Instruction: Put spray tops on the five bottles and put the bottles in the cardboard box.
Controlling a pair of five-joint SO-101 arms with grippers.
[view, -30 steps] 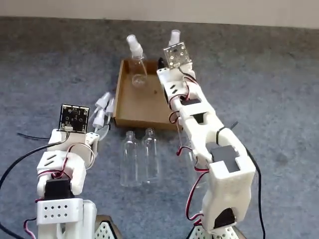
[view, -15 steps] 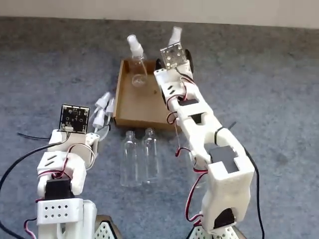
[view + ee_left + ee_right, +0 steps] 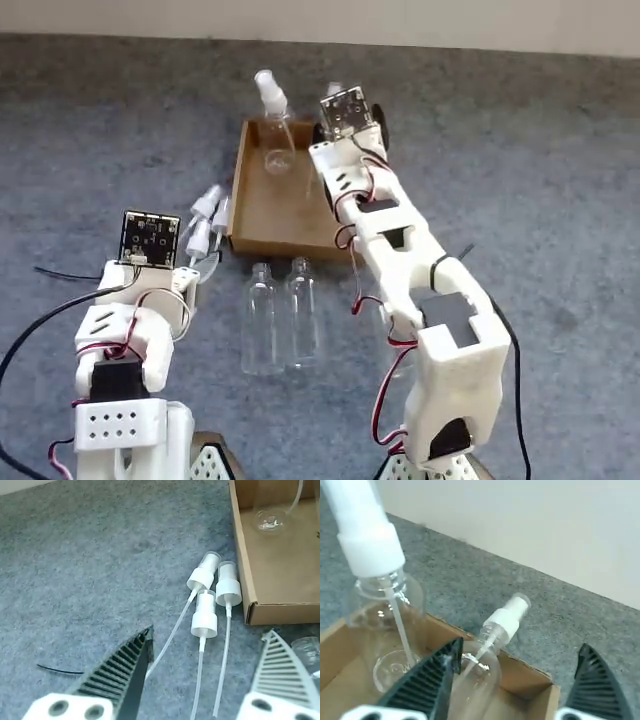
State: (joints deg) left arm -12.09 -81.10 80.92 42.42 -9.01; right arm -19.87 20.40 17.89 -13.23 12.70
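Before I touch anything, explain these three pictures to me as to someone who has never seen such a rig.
These are two small robot arms, each ending in a two-fingered gripper. One picture looks down on the table from above; the other two come from a camera on each arm's wrist, so its own jaws show in front. On the grey surface lie three clear bottles without tops and three loose spray tops, these under the open left gripper. The cardboard box holds one upright topped bottle and a second, tilted bottle. The right gripper is open near that one; neither gripper holds anything.
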